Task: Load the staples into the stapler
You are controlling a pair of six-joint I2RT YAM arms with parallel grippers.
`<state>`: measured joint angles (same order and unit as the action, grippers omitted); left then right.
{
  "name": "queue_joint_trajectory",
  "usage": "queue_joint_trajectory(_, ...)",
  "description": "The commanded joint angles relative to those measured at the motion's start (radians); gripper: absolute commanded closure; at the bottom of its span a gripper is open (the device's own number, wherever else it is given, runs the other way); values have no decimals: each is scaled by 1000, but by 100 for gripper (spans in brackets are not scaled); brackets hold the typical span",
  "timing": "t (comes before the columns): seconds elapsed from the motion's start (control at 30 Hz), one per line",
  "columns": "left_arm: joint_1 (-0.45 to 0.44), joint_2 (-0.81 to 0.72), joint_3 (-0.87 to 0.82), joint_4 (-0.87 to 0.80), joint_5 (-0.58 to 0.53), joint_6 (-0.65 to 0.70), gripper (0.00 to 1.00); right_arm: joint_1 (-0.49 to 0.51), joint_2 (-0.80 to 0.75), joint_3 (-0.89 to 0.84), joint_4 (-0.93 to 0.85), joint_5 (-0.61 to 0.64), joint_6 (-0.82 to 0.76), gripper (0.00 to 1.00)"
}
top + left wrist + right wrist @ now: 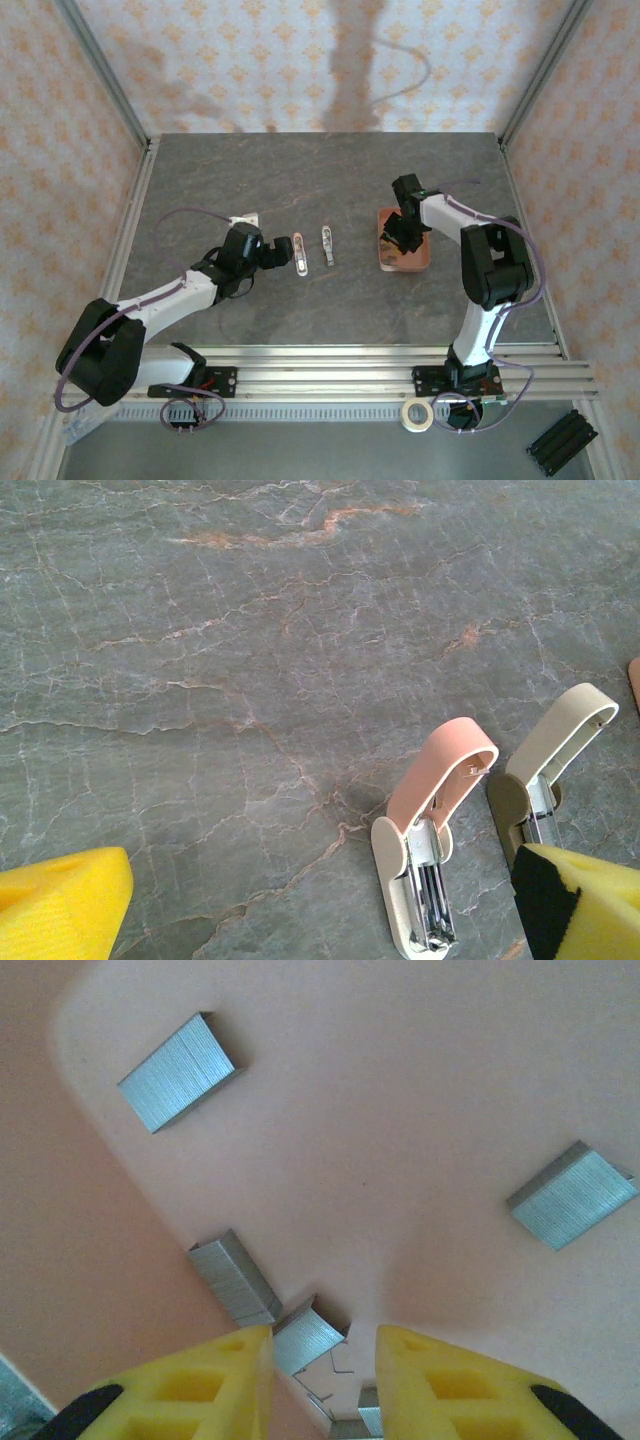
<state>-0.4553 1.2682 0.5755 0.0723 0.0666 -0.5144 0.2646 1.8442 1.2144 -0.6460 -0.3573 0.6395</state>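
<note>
Grey veined tabletop bears the stapler (440,780), its pink lid swung up and the metal channel bared, just beside a cream twin (555,745). Well apart from it, the staples (180,1070) lie as short strips scattered in the pink tray (60,1260). Low in the tray, the right gripper (322,1360) has its fingers parted astride one strip, not yet pinching it. Near the stapler, the left gripper (276,251) is spread wide and empty. Picking up staples looks like the step in hand. Next comes a square pinch on that strip, then a lift clear of the loose bits.
</note>
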Motion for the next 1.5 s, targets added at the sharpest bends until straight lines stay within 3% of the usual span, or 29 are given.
queue_joint_trajectory(0.0, 7, 12, 20, 22, -17, 21, 2, -4, 4, -16, -6, 8, 15, 69)
queue_joint_trajectory(0.43, 8, 6, 9, 30, -22, 16, 2, -3, 66, -12, 11, 3, 11, 70)
queue_joint_trajectory(0.93, 7, -22, -3, 25, -30, 16, 1, -4, 54, 2, -17, 70, -46, 82)
queue_joint_trajectory(1.47, 9, -25, -2, 20, -29, 19, 2, -4, 22, 81, -144, 68, -247, 85)
